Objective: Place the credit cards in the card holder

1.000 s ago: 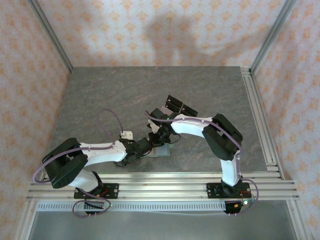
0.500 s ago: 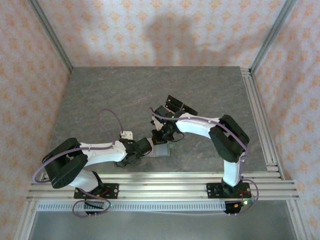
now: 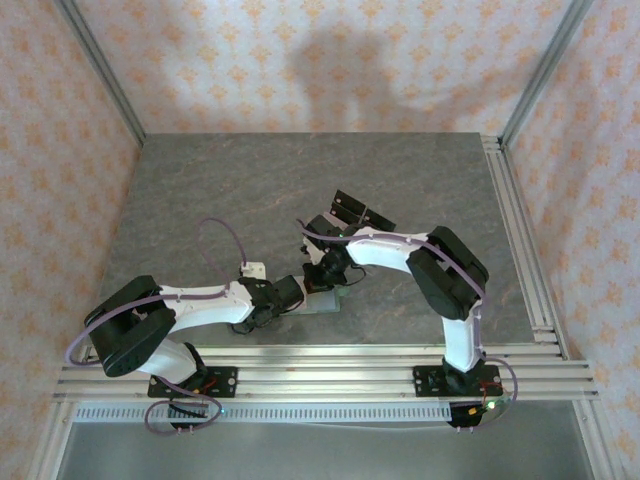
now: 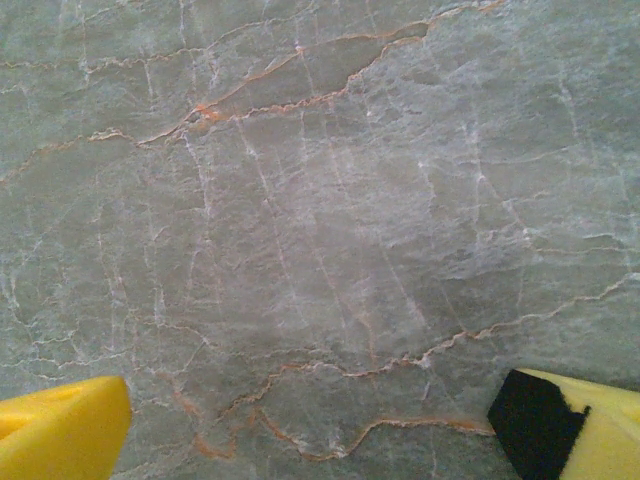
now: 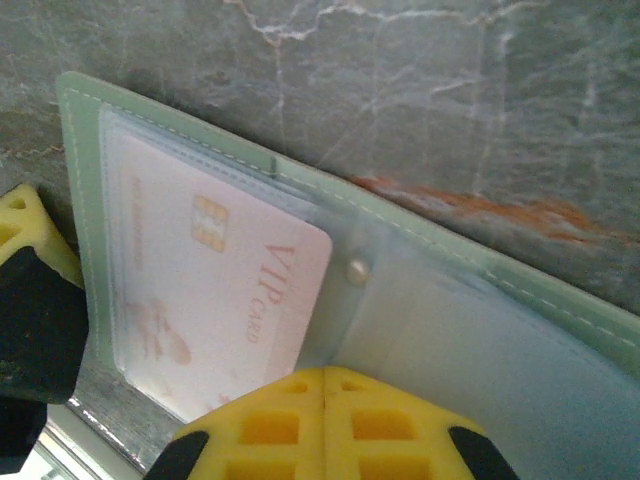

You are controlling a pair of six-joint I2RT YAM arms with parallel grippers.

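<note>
At the near-centre of the counter (image 3: 200, 190), about 6 o'clock from its middle, the card holder (image 3: 322, 300) lies opened flat, pale slotted inside facing up.

Right wrist view: a pink credit card (image 5: 220, 290) marked "VIP CARD", chip visible, sits under the clear sleeve (image 5: 150, 200) on the holder's 9 o'clock half. Its 3 o'clock corner reaches towards the snap stud (image 5: 356, 268).

Right gripper (image 5: 322, 385): yellow fingertips pressed together, nothing between them, at 6 o'clock of the card and right at its near edge. Cannot tell whether they touch it.

Left gripper (image 4: 320, 425): fingertips far apart, bare marble counter between them. In the top view it sits just at 9 o'clock of the holder.

Black credit cards (image 3: 350, 207) lie at 12 to 1 o'clock of the holder, apart from it.
</note>
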